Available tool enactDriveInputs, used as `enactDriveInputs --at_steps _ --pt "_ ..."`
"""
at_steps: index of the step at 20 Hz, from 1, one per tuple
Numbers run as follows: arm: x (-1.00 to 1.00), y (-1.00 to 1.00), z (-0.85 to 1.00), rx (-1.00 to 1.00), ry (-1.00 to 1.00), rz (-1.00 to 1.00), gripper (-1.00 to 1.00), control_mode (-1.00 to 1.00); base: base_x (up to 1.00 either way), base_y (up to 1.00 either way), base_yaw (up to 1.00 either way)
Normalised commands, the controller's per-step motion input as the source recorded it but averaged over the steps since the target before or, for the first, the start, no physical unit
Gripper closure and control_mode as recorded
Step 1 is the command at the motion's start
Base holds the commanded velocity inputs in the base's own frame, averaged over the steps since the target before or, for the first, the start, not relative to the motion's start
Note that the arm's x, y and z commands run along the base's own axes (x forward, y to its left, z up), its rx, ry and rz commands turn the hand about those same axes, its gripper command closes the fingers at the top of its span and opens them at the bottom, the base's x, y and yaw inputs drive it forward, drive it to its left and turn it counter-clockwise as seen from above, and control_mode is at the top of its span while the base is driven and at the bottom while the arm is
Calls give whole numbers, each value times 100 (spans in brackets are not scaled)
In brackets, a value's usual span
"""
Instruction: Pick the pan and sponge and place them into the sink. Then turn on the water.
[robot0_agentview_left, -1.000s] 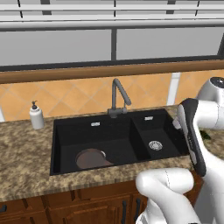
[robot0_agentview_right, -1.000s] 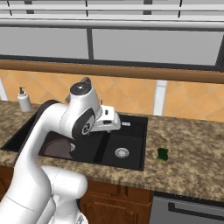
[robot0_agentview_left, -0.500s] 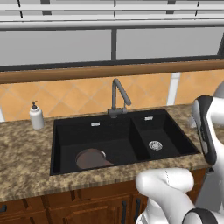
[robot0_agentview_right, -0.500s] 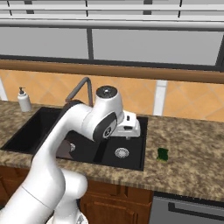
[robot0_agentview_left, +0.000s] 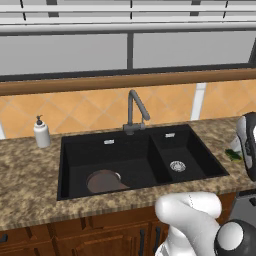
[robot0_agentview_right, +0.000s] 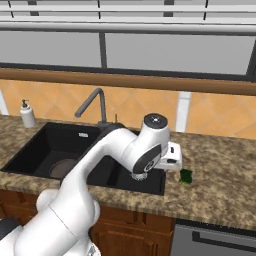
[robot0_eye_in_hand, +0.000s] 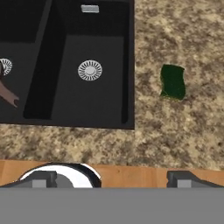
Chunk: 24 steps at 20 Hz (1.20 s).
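The pan (robot0_agentview_left: 102, 181) lies in the large left bowl of the black sink (robot0_agentview_left: 150, 145), dark and round; a brown bit of the pan (robot0_eye_in_hand: 7, 94) shows at the hand view's left edge. On the granite counter just right of the sink lies the small green sponge (robot0_agentview_right: 186, 176) (robot0_eye_in_hand: 173, 81). My gripper (robot0_agentview_right: 171, 159) (robot0_eye_in_hand: 113, 180) hangs above the counter's front edge by the smaller bowl (robot0_eye_in_hand: 89, 70), left of the sponge and apart from it. Its fingertips (robot0_eye_in_hand: 41, 179) stand wide apart, open and holding nothing. No water runs from the grey faucet (robot0_agentview_left: 135, 107).
A white soap dispenser (robot0_agentview_left: 41, 132) stands on the counter left of the sink. A tiled wall and a wooden sill run behind the faucet (robot0_agentview_right: 92, 102). My arm (robot0_agentview_left: 248, 150) partly covers the sponge (robot0_agentview_left: 233, 154) in the left base view.
The arm has swung right, from over the sink to over the counter edge beside the sponge. The jaws have stayed open; pan and sponge have not moved.
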Motion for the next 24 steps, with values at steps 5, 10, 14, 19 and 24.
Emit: enactDriveInputs --at_steps 5,10,14,19,24 --pt "16 -50 -26 0 3 0 -100 -100 0 0 0" --pt "26 -29 -14 0 8 0 -100 -100 0 0 0" --pt "23 -1 -17 0 9 -1 -100 -100 0 0 0" --pt "23 -6 -29 0 5 0 -100 -100 0 0 0" --pt "22 -18 -35 0 2 0 -100 -100 0 0 0"
